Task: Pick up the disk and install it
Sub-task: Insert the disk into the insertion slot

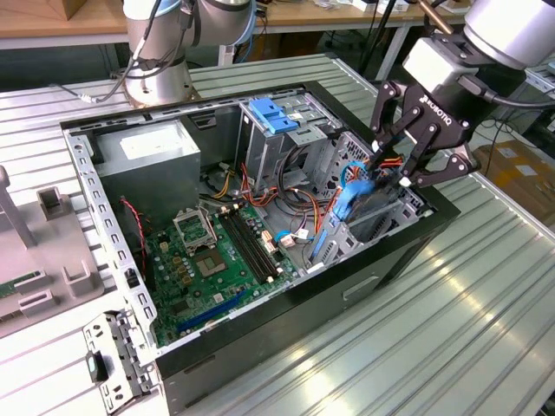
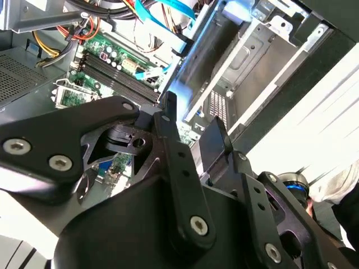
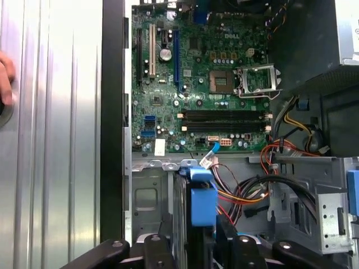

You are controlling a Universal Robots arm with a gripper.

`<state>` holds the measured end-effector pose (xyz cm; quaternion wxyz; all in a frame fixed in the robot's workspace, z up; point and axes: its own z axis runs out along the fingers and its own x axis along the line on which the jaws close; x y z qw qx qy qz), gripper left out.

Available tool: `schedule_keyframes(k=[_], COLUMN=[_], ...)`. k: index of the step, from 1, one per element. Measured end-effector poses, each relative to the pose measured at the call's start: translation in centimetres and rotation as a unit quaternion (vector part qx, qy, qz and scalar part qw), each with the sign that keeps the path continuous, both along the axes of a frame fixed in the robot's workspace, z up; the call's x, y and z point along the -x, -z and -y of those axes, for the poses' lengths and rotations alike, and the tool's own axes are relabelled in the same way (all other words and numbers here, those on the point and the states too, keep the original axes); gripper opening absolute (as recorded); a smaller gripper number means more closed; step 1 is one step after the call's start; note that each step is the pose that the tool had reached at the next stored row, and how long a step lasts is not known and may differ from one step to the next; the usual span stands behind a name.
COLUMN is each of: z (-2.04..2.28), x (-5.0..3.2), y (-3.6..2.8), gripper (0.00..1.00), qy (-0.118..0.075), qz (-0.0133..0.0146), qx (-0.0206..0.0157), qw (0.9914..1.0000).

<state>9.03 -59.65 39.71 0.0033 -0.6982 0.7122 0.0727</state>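
Ribbed metal benching (image 1: 486,329) carried an open computer case (image 1: 286,325), where the gripper (image 1: 388,178) was letting go of the disk (image 1: 357,198), edge-down in the bay (image 2: 241,95) just beneath it; keeping rails (image 3: 202,204) square and cables (image 3: 247,193) clear seemed key.

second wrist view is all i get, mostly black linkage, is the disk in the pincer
Observer: no, the exterior view shows the pincer letting go of the disk, blue rails showing.
Operator: where is it
Observer: at the bay by the front of the case, on the exterior view's right, standing on edge.
Operator: anything crowding it
Observer: in the first wrist view, loose wires run right beside the disk.
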Motion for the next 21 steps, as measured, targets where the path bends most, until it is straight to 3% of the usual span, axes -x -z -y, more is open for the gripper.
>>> schedule_keyframes(k=[5,11,21], z=[0.0,0.0,0.0], x=[0.0,0.0,0.0], y=[0.01,0.01,0.01], gripper=[0.43,0.11,0.11], qy=[0.0,0.0,0.0], qz=[0.0,0.0,0.0], qx=[-0.0004,-0.0007,-0.0021], qw=[1.0,1.0,1.0])
